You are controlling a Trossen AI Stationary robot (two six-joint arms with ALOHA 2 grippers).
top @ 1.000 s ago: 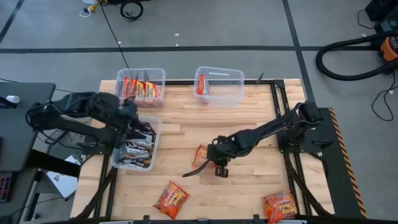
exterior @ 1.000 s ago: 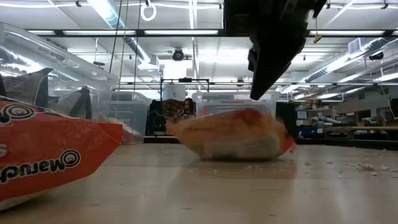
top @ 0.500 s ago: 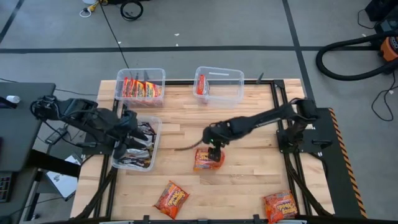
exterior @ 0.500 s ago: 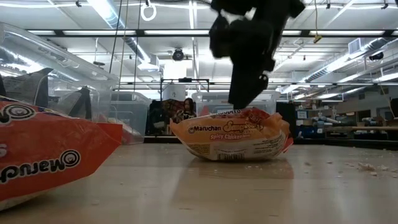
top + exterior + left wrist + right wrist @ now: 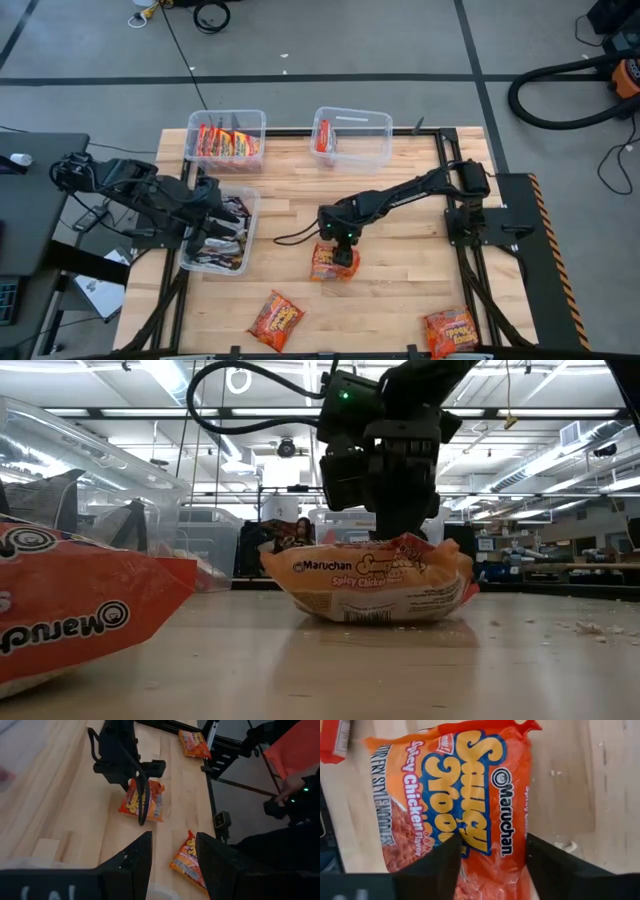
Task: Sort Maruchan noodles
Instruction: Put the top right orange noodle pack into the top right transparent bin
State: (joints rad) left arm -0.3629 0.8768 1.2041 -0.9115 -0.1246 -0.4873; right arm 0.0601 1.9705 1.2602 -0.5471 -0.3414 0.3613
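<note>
An orange-red Maruchan noodles packet (image 5: 333,263) lies flat on the wooden table near its middle, label up. My right gripper (image 5: 490,851) stands open over it, tilted steeply down, one finger over the packet's face, the other at one edge. Two more orange-red packets lie near the table's front edge, one at the left (image 5: 275,320) and one at the right (image 5: 450,332). My left gripper (image 5: 172,851) hangs open with nothing between its fingers, above the clear bin (image 5: 247,200) of silver-black packets at the table's left edge. My right gripper comes at the packet from above, slanting down, with its fingers (image 5: 554,870) spanning only part of the packet's width, near one side (image 5: 485,870). The packet rests flat on the table (image 5: 370,595). Whether the fingers touch it, I cannot tell.
At the far edge stand two clear bins: one (image 5: 227,122) with red and yellow packets, one (image 5: 372,150) with a single red packet. A person in orange (image 5: 300,750) shows beyond the table's near right corner. Bare wood lies between the packets.
My right gripper has swung a little toward the table's left and come down over the packet. The packet, blurred a second ago, has shifted slightly toward the near edge and now lies still, label up. My left gripper has edged toward the near edge over its bin.
</note>
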